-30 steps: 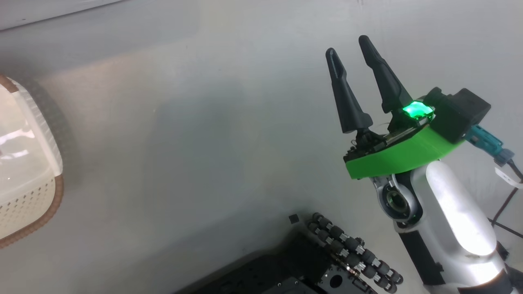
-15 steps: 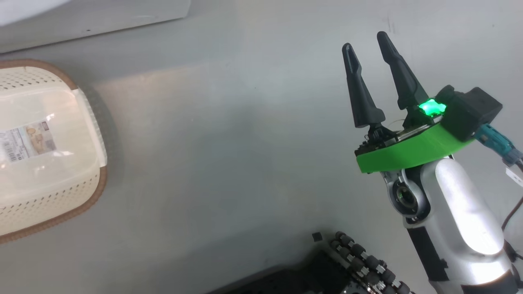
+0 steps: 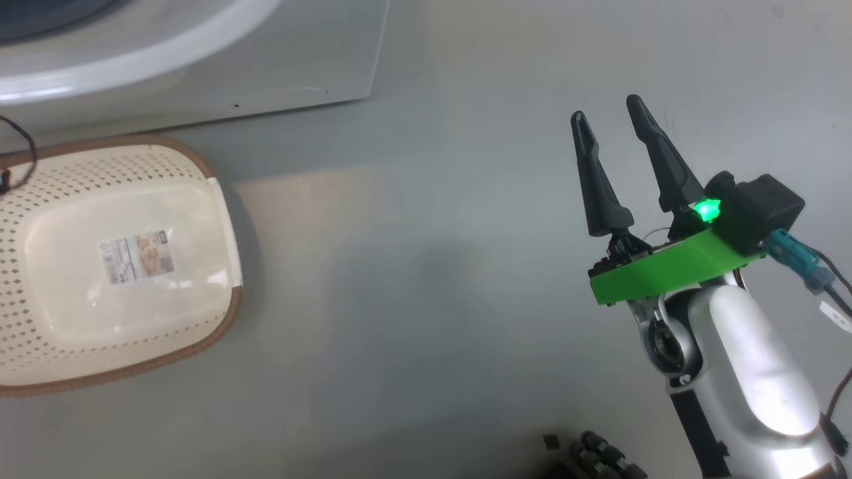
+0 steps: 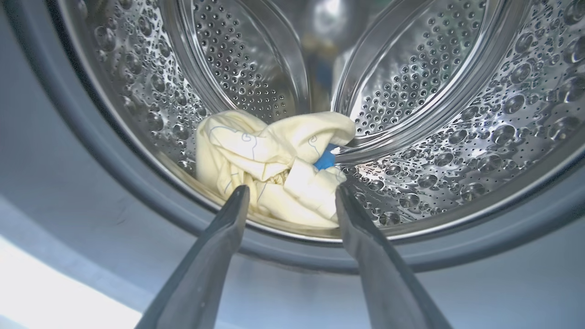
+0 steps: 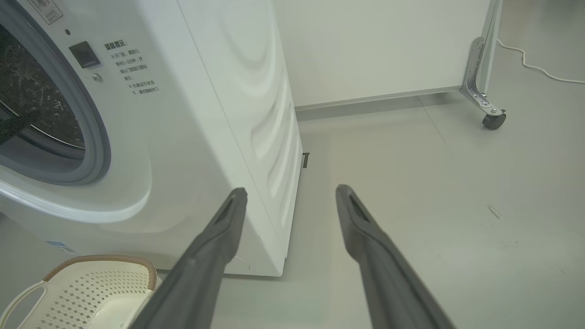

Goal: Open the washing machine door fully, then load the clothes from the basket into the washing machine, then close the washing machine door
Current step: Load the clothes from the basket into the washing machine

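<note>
Both stand apart, left pincer [image 4: 291, 192] and right pincer [image 3: 605, 110]; crumpled cream-yellow clothes [image 4: 274, 151], blue-lined, lie in drum [image 4: 457, 114].

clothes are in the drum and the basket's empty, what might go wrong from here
1. The clothes sit at the drum's front lip, next to the gasket; a fold might get pinched when the door shuts.
2. The open left hand points at the clothes from close by; drawing back, a finger might snag them.
3. The basket lies on the floor just before the machine and might block the door's swing.
</note>
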`<state>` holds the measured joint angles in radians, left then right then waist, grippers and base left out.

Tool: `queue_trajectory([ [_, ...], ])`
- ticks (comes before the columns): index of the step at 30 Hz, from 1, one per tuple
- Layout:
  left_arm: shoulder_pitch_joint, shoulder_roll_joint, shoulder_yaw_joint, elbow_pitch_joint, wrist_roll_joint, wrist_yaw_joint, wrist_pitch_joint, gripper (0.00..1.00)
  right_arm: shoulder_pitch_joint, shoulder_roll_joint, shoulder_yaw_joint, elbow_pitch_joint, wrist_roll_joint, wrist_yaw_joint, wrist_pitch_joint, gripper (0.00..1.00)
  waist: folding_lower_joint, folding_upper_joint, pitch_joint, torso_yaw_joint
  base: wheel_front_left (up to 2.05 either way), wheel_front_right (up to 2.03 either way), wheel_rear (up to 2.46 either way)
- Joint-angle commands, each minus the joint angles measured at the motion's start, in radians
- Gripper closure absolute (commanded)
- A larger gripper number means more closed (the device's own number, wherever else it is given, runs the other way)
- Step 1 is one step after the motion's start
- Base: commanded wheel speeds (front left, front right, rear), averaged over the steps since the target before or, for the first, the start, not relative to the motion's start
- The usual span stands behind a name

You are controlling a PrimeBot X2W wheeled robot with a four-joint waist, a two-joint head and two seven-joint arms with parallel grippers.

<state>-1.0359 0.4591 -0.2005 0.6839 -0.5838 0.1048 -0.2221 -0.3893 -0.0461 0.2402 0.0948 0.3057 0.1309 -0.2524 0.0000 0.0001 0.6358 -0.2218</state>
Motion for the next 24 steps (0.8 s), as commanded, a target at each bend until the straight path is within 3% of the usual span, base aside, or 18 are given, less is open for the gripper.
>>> queue_trajectory([
  [1,0.028,0.044,0.034,-0.043,-0.002,0.012,-0.013,0.00,0.028,-0.004,0.013,-0.024,-0.010,0.000,-0.009,0.00,0.0000,-0.0001,-0.047,0.028,0.00,0.00,0.00],
  [12,0.421,-0.037,0.077,-0.303,0.062,0.101,-0.039,0.00,0.085,-0.004,-0.002,0.016,-0.053,0.000,-0.009,0.00,0.0000,-0.0001,-0.210,0.081,0.00,0.00,0.00],
  [24,0.768,-0.164,0.103,-0.546,0.154,0.145,-0.039,0.00,0.164,-0.004,-0.036,0.042,-0.097,0.000,0.010,0.00,0.0000,-0.0001,-0.369,0.157,0.00,0.00,0.00],
])
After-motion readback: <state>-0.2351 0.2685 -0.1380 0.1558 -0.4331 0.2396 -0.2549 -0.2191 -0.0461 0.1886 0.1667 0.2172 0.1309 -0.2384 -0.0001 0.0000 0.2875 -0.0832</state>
